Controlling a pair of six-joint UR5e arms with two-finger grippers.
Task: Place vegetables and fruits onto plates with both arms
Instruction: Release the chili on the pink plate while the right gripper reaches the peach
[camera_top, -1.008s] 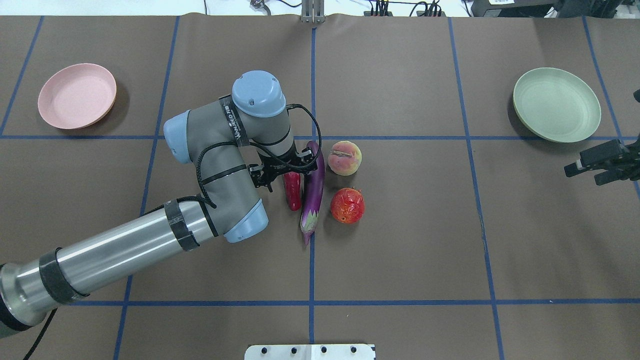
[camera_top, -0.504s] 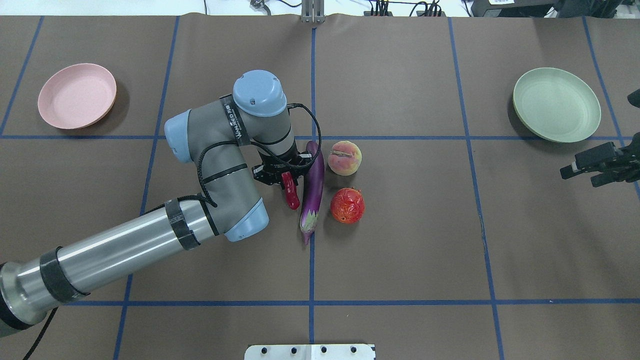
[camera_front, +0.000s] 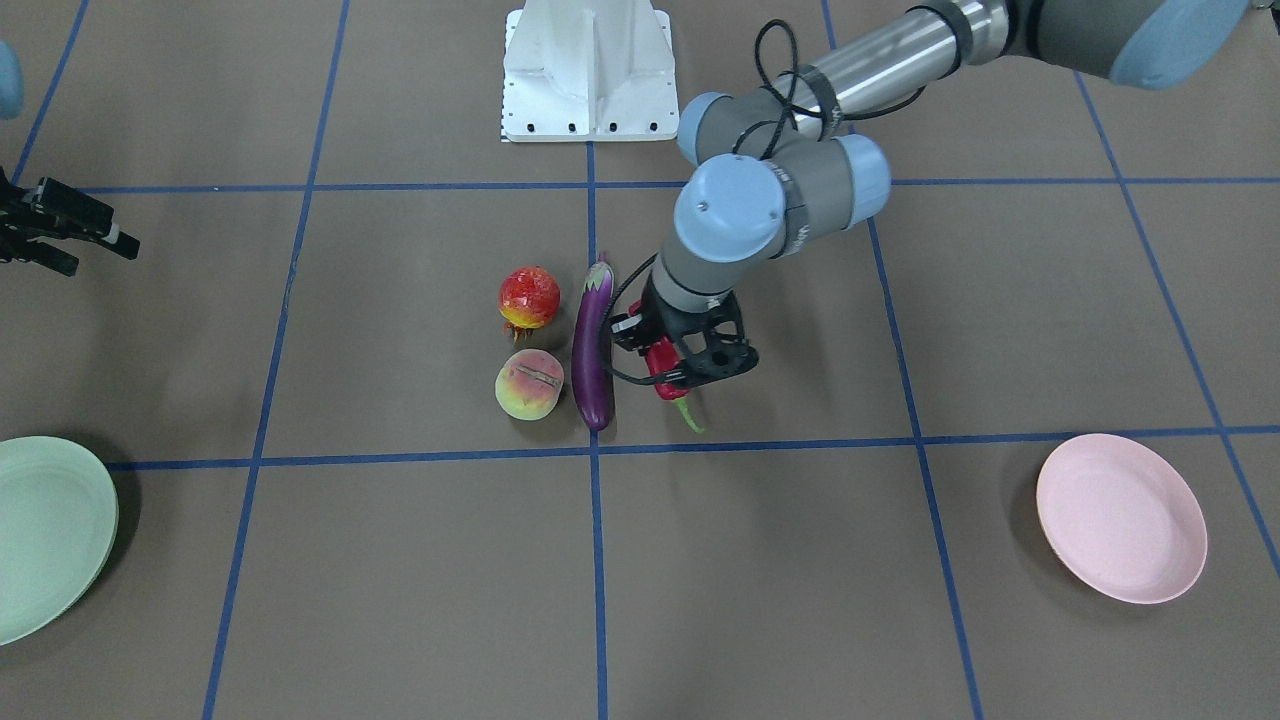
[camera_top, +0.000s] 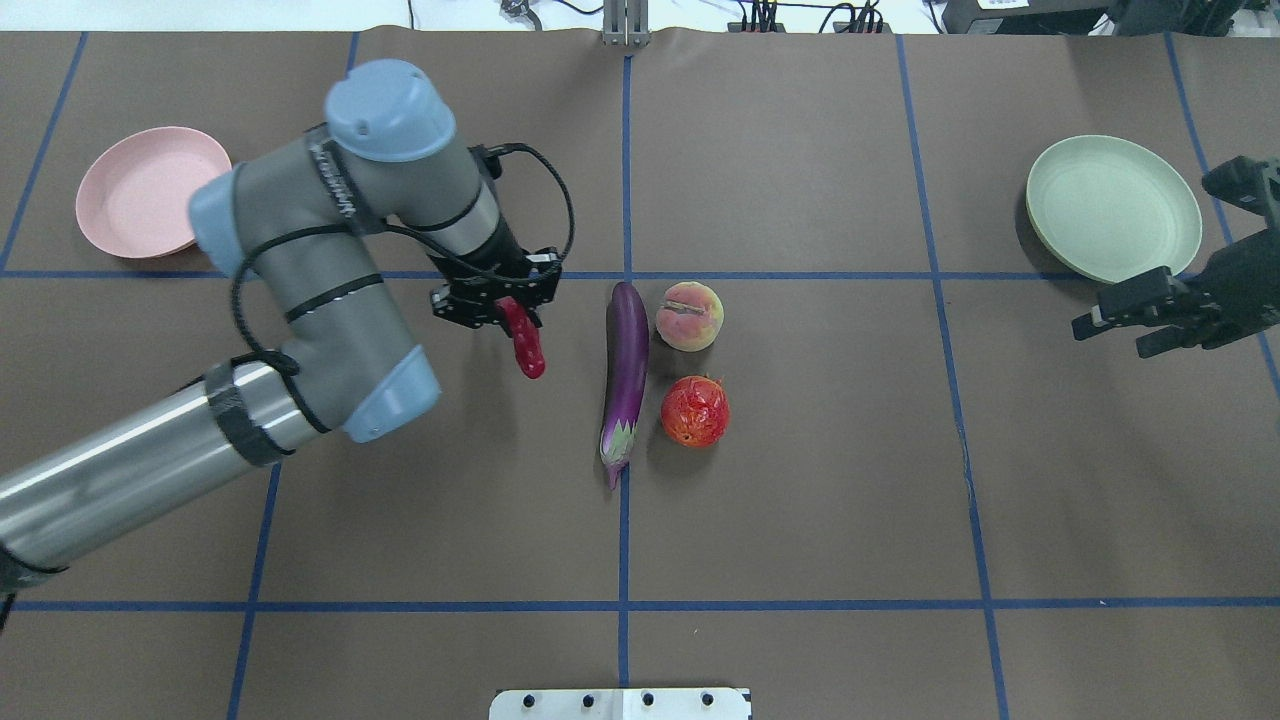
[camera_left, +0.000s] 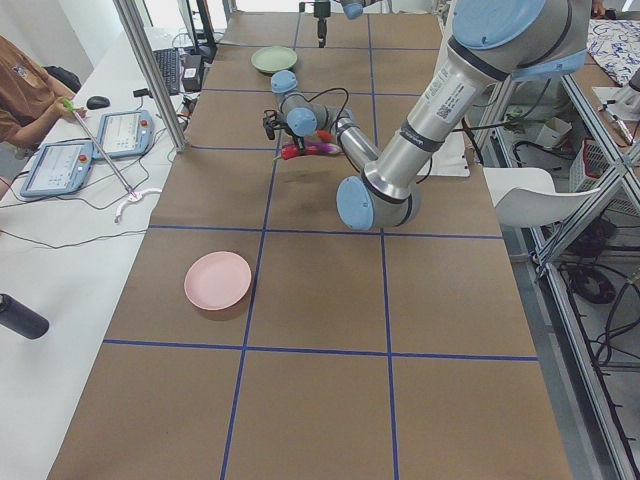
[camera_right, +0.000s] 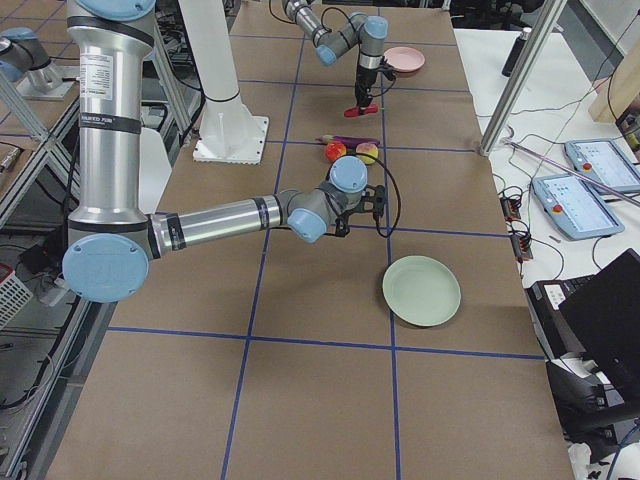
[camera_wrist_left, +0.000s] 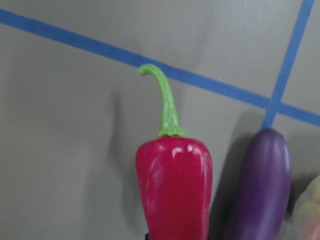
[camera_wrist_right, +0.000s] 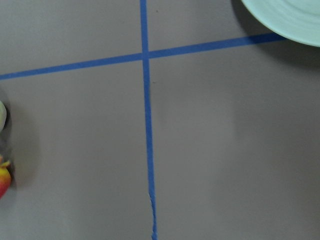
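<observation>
My left gripper (camera_top: 503, 310) is shut on the body of the red chili pepper (camera_top: 527, 350), which hangs above the mat to the left of the eggplant (camera_top: 627, 372). The left wrist view shows the chili pepper (camera_wrist_left: 175, 185) with its green stem pointing away. The purple eggplant lies on the mat beside the peach (camera_top: 689, 316) and the red-orange pomegranate-like fruit (camera_top: 694, 411). The pink plate (camera_top: 150, 190) is far left and the mint green plate (camera_top: 1112, 208) far right, both bare. My right gripper (camera_top: 1112, 338) hovers open and holds nothing, just below the green plate.
The white pedestal base (camera_front: 585, 75) stands at the robot's side of the table. Blue tape lines grid the brown mat (camera_top: 800, 500). A person sits at a side bench with tablets (camera_left: 60, 165) beyond the table's far edge.
The left gripper shut on the chili pepper, lifted it and carried it left, away from the eggplant. The right gripper moved a little inward, toward the centre.
</observation>
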